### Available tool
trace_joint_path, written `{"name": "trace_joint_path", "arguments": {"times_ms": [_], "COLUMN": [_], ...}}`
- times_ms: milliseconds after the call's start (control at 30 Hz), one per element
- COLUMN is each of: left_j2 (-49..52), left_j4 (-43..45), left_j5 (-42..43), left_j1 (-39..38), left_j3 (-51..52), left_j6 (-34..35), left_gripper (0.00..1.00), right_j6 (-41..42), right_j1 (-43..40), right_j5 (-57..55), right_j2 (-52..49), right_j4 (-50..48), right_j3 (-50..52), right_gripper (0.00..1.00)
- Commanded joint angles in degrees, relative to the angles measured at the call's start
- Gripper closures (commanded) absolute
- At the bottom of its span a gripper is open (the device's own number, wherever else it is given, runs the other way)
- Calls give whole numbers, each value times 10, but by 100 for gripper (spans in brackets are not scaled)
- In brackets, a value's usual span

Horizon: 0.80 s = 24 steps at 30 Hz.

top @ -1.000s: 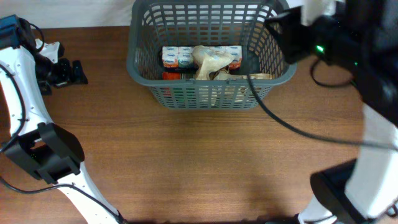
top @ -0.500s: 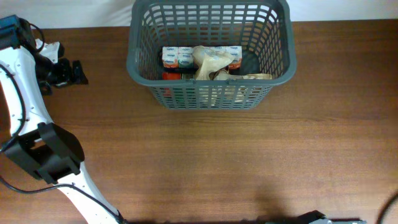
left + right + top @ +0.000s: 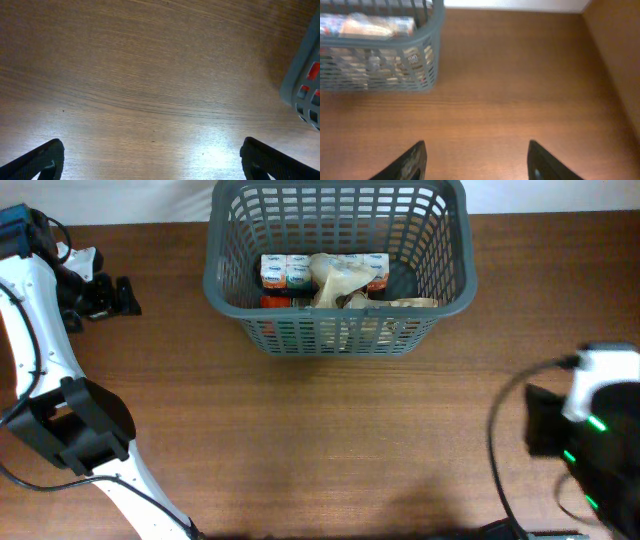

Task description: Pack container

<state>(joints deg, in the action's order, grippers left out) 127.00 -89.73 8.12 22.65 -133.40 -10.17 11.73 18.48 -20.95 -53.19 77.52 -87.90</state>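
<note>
Near the container, right tool splayed.

The left arm has white links, black joint housings and a blue cap. The right arm is white and black, with a green light and a black cable. The left gripper and right gripper have black fingers.

Glare on table; container blurred in right wrist view.
</note>
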Motion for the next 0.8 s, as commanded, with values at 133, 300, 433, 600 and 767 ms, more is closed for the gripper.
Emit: {"name": "trace_joint_path", "arguments": {"times_ms": [133, 300, 433, 600, 767], "left_j2": [3, 3, 3, 3, 3], "left_j4": [0, 0, 0, 0, 0], "left_j5": [0, 0, 0, 0, 0], "left_j1": [3, 3, 3, 3, 3], "left_j3": [2, 2, 2, 2, 2], "left_j6": [5, 5, 5, 5, 5], "left_gripper": [1, 1, 1, 1, 1], "right_j6": [19, 19, 19, 19, 19], "right_j1": [3, 3, 3, 3, 3], "right_j5": [42, 72, 68, 68, 19], "right_j2": [-15, -16, -16, -16, -17], "right_j4": [-129, -139, -139, -139, -139], "right_j3": [81, 81, 81, 81, 83], "right_gripper": [19, 1, 1, 1, 1]}}
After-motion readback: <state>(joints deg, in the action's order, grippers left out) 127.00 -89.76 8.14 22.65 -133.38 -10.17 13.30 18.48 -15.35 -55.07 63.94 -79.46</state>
